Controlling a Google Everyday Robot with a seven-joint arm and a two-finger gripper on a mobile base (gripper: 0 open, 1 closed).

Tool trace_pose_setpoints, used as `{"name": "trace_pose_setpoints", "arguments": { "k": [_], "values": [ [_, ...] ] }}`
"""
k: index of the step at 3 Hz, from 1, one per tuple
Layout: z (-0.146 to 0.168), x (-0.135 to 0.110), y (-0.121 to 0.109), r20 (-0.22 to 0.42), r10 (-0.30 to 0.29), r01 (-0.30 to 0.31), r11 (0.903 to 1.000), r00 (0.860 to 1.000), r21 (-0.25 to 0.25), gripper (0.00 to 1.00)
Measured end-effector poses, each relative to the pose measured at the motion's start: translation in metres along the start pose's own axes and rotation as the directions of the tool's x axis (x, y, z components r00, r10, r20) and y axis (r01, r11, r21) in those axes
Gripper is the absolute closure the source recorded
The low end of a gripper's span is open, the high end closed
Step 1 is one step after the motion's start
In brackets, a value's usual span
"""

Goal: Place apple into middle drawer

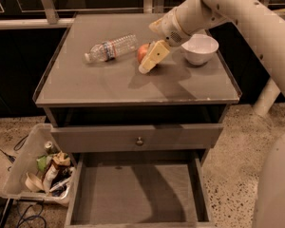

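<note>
Bottle (111,47) lies left on the bench (85,87). Below, the middle drawer (133,198) stands open. The apple (143,52) sits mid-bench; my end effector (152,61) covers its right side, fully open. Risk: off-centre contact rolls the apple toward the bottle.

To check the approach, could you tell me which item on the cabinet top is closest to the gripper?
The red apple: the gripper sits right at it, while the bottle and the bowl lie apart.
</note>
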State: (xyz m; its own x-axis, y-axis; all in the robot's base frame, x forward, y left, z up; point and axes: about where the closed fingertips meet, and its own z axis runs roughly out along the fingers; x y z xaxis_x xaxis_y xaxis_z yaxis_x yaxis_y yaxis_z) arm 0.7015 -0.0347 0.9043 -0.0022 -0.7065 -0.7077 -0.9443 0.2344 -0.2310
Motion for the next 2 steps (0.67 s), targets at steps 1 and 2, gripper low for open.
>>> {"name": "trace_pose_setpoints", "arguments": {
  "k": [1, 2],
  "values": [
    [0.004, -0.006, 0.003, -0.002, -0.04, 0.04, 0.9991, 0.999, -0.014, 0.0],
    [0.011, -0.017, 0.007, -0.005, -0.109, 0.109, 0.9922, 0.994, -0.061, 0.0]
  ]
}}
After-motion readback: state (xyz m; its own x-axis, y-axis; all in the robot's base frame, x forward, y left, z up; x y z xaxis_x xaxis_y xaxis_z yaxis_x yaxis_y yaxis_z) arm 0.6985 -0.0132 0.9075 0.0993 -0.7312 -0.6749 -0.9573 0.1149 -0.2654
